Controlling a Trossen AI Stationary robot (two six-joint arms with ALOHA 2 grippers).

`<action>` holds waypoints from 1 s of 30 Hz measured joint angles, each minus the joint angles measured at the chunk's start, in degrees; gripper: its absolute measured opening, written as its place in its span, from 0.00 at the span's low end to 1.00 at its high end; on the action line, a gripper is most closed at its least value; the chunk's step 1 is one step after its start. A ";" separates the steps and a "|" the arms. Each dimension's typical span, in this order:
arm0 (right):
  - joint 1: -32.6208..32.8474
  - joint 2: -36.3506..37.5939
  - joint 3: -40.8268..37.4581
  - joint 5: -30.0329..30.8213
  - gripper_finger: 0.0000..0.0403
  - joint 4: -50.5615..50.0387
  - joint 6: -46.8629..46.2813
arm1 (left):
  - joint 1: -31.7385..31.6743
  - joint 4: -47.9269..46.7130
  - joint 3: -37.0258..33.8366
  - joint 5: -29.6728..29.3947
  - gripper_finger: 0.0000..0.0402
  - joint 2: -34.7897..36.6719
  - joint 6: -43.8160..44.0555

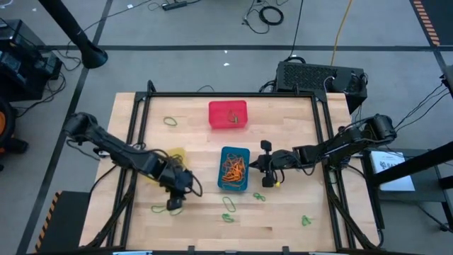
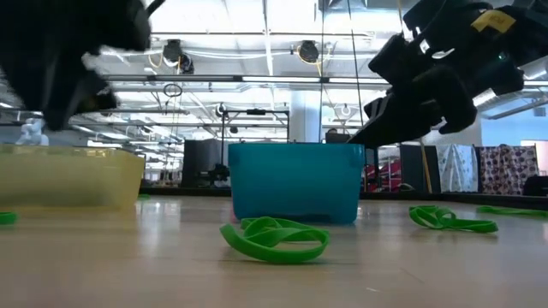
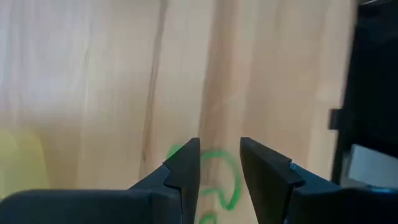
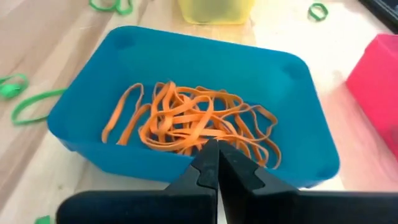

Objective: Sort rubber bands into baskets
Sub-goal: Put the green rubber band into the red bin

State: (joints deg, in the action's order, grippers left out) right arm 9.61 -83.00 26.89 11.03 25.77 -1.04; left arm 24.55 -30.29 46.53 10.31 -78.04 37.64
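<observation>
The left gripper [image 1: 174, 204] hangs low over the wooden counter [image 1: 283, 219] just in front of the yellow basket [image 1: 175, 154], its fingers [image 3: 186, 168] spread a little either side of a thin green rubber band [image 3: 225, 180] lying flat on the grain, so picking up a green band looks like the step in hand; the next move calls for a drop onto the loop and a squeeze. The right gripper [image 1: 265, 168] waits beside the glossy, round-cornered blue basket [image 1: 234, 168], fingers pressed together and empty, above a tangle of orange bands [image 4: 193, 124]. More green bands [image 1: 228, 205] lie scattered in front of the blue basket, and the red basket [image 1: 228, 115] sits behind it.
</observation>
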 joint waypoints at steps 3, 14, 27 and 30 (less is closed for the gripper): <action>0.25 0.00 0.01 -0.91 0.00 0.21 -0.55 | 1.66 0.01 -2.90 -1.50 0.30 0.00 4.73; 1.77 0.00 0.01 -0.71 0.00 2.48 -0.94 | 5.61 4.72 -9.47 -3.42 0.30 0.00 8.60; 1.77 0.00 0.01 -0.68 0.00 2.74 0.68 | 6.35 10.30 -13.49 -3.24 0.30 0.00 14.21; 1.77 0.00 0.01 -0.66 0.00 2.74 0.90 | 6.35 10.30 -13.49 -3.37 0.30 0.02 14.15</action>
State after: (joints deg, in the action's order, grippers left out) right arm 11.38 -83.00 26.89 10.37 28.51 -0.14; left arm 30.89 -19.99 33.04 6.94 -78.02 51.79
